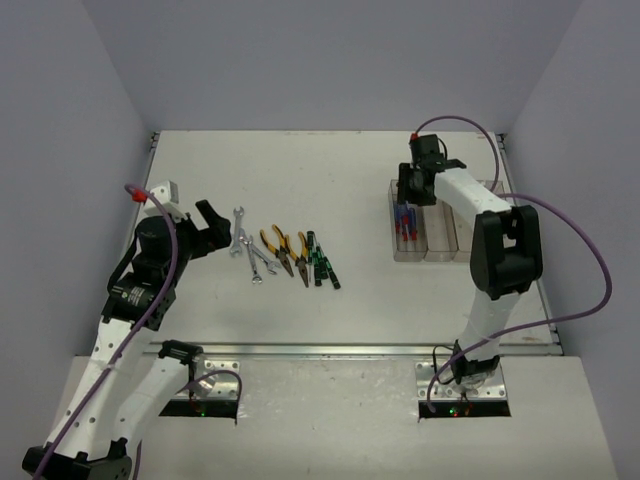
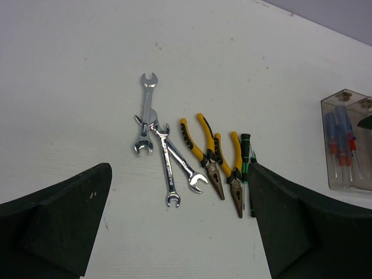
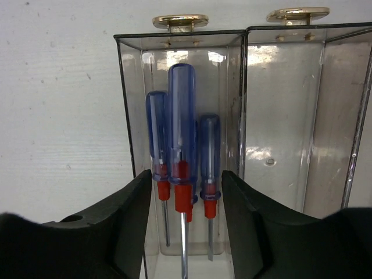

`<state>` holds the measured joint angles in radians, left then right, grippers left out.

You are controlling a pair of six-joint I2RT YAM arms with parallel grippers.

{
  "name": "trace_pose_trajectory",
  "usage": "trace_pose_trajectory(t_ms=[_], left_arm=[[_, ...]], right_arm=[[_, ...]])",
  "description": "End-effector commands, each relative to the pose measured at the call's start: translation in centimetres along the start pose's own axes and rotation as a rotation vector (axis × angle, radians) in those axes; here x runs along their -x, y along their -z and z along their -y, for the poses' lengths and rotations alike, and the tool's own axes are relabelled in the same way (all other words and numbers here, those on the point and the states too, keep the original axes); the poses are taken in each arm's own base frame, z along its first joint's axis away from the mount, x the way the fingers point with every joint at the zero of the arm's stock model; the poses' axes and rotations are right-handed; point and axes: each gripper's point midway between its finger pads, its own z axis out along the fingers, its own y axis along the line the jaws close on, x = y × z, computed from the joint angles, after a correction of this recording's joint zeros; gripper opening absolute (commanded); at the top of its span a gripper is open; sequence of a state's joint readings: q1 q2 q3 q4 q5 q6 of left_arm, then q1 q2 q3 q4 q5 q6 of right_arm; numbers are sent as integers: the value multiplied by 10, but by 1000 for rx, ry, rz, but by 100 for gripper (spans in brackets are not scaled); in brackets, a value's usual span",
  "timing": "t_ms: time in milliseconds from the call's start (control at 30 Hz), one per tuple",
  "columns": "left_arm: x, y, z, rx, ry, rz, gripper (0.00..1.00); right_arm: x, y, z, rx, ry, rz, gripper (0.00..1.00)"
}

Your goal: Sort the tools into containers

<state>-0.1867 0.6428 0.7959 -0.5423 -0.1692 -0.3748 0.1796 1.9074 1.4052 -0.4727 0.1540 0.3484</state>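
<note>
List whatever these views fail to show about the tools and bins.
- Top view: the right arm covers the right end of the row of bins, so what lies there is unseen.
- Left wrist view: a finger of the left hand hides most of the black-and-green screwdrivers. In the top view they are too small to count.
- Right wrist view: the longest blue-and-red screwdriver has its tip cut off by the bottom edge.

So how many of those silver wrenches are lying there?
3, overlapping on the table, left of the yellow pliers: a far wrench, a near wrench, a slanted wrench beside it. None looks hidden.
</note>
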Motion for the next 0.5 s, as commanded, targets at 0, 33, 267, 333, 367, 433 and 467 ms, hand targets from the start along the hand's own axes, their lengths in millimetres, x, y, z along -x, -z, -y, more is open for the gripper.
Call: trace_pose_trajectory(t_ms=[0, 33, 267, 333, 367, 433, 467], left_arm=[[10, 0, 6, -23, 4, 39, 100], [10, -1, 6, -21, 4, 39, 100], [12, -1, 2, 0, 11, 49, 100], [11, -1, 1, 6, 13, 46, 100], [11, -1, 1, 7, 13, 45, 100], [10, -2, 0, 9, 13, 43, 100], [10, -2, 0, 9, 13, 43, 100]], right_arm=[[37, 38, -14, 23, 4, 133, 57], [41, 47, -17, 23, 15, 152, 62], [2, 79, -106, 189, 188, 177, 65], [-18, 80, -138, 238, 258, 155, 60], [-24, 79, -150, 258, 279, 142, 57], [-49, 70, -169, 253, 316, 72, 46], [-58, 68, -175, 247, 324, 54, 42]])
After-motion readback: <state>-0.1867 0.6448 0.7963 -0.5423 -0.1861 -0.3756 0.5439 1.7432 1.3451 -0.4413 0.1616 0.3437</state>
